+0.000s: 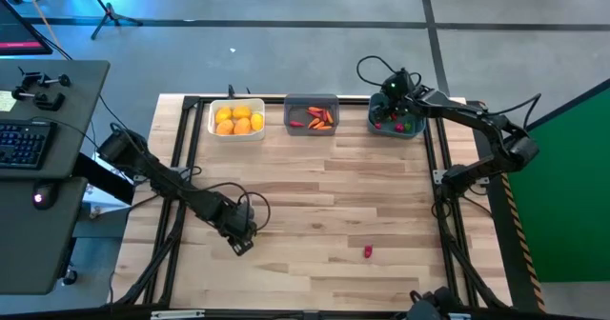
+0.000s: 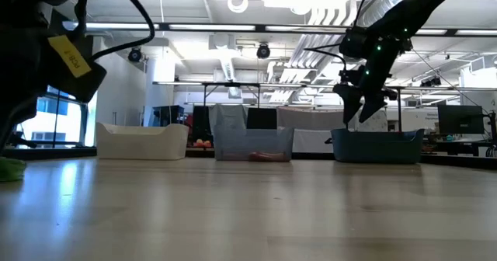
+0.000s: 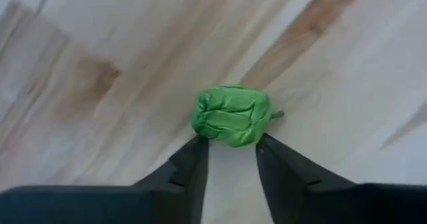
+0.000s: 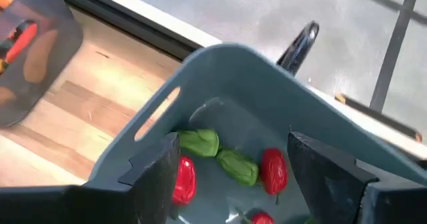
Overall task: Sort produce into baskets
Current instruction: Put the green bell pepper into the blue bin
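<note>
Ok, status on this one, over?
Left gripper low on the table, closing at the edge of a green pepper. Right gripper open above the teal bin. Red piece loose on the table. Nothing blocking.

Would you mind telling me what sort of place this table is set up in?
Probably a robotics lab or workshop: a concrete floor, exposed ceiling ducts and strip lights, and a desk with a keyboard beside the wooden table.
</note>
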`<control>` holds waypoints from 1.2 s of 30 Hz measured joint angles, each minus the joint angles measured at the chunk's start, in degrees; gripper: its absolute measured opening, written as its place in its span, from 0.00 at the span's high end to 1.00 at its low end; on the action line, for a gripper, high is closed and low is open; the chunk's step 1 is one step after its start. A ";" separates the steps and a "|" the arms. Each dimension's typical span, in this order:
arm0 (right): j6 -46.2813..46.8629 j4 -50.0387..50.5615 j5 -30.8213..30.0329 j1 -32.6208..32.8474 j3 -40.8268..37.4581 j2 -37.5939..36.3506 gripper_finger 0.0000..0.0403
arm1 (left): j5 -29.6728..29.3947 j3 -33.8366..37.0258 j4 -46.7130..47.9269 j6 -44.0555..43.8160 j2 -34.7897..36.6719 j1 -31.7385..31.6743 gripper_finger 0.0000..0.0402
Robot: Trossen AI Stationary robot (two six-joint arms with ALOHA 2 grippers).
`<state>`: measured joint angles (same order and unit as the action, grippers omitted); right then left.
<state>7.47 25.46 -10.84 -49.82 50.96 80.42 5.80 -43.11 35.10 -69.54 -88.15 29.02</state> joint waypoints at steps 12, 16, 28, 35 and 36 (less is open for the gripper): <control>-6.00 4.31 0.99 0.00 3.22 -3.95 0.33 | -9.60 0.00 -5.92 7.50 2.88 -4.65 1.00; -6.02 5.46 5.37 -0.02 4.59 -5.90 0.33 | -11.43 0.00 -14.39 11.83 3.36 -7.91 1.00; -6.02 5.77 14.33 3.33 4.59 -9.13 0.33 | -4.93 -1.65 -10.83 37.75 3.38 -12.86 0.90; -6.98 7.47 14.32 6.02 4.59 -9.29 0.33 | -4.82 -1.68 -7.05 47.22 3.14 -9.95 0.68; -7.19 7.74 14.34 6.38 4.59 -9.29 0.33 | -4.89 -1.68 -6.19 49.07 3.10 -9.37 0.65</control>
<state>0.29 33.19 3.50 -43.44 55.55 71.13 0.90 -44.80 28.92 -20.47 -85.05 19.65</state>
